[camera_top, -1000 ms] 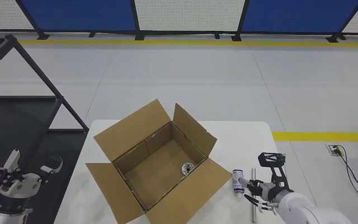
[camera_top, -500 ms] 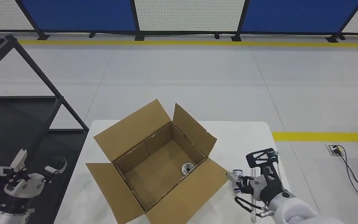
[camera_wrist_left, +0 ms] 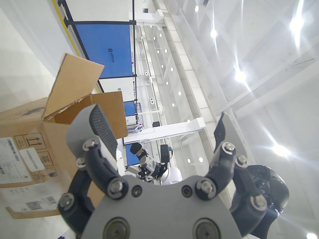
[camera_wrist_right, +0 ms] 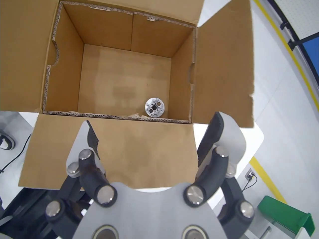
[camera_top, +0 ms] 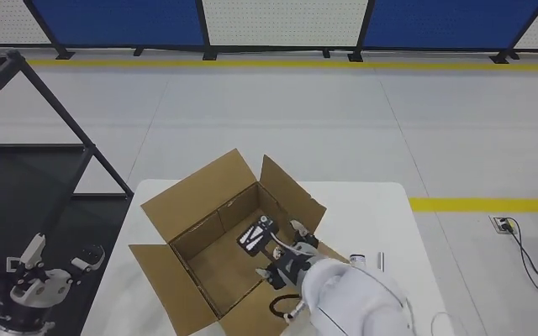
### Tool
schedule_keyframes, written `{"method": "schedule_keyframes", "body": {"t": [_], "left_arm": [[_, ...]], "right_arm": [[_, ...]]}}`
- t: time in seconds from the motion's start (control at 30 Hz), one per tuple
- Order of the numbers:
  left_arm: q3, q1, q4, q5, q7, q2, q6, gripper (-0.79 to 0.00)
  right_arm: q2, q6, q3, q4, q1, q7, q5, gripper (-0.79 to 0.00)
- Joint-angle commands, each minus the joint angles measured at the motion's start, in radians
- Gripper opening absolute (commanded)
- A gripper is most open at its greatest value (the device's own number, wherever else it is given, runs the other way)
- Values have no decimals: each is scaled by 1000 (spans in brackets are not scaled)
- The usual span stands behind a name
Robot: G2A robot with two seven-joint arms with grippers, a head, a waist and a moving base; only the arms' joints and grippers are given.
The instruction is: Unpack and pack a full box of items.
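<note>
Box [camera_wrist_left: 30,128] side bears white barcode labels [camera_wrist_left: 8,160] and printed handling arrows [camera_wrist_left: 33,141].

Top camera rides high on the robot, angled steeply down: white tabletop [camera_top: 370,210] below, the open box [camera_top: 197,197] mid-frame, grey floor and blue panels stretching beyond. Right wrist camera is in close, hanging over one of the box's spread flaps and staring straight down past the right tool [camera_wrist_right: 152,123] into the same interior the top view covers. Left wrist camera sits low, off the tabletop's side, tilted up past the left tool [camera_wrist_left: 159,115] at the ceiling lights, and it catches the box's outer wall.
</note>
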Motion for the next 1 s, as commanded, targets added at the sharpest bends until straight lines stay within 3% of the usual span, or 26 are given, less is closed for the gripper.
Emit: {"method": "schedule_keyframes", "body": {"t": [0.0, 0.23, 0.37, 0.87, 0.97], "left_arm": [[3, 8, -3, -9, -7, -1, -3, 0], [22, 18, -26, -11, -24, -2, 0, 0], [37, 13, -36, 5, -24, -1, 5, 0], [96, -3, -38, 52, -21, 1, 33, 0], [103, 4, -54, 46, -23, 0, 27, 0]], "right_arm": [[-17, 81, -18, 100, 77, -1, 40, 0], [-64, 253, -72, 335, 216, -52, 99, 0], [-80, 277, -89, 418, 259, -51, 125, 0], [-84, 278, -87, 440, 265, -47, 132, 0], [-86, 193, -113, 504, 260, -47, 149, 0]]}}
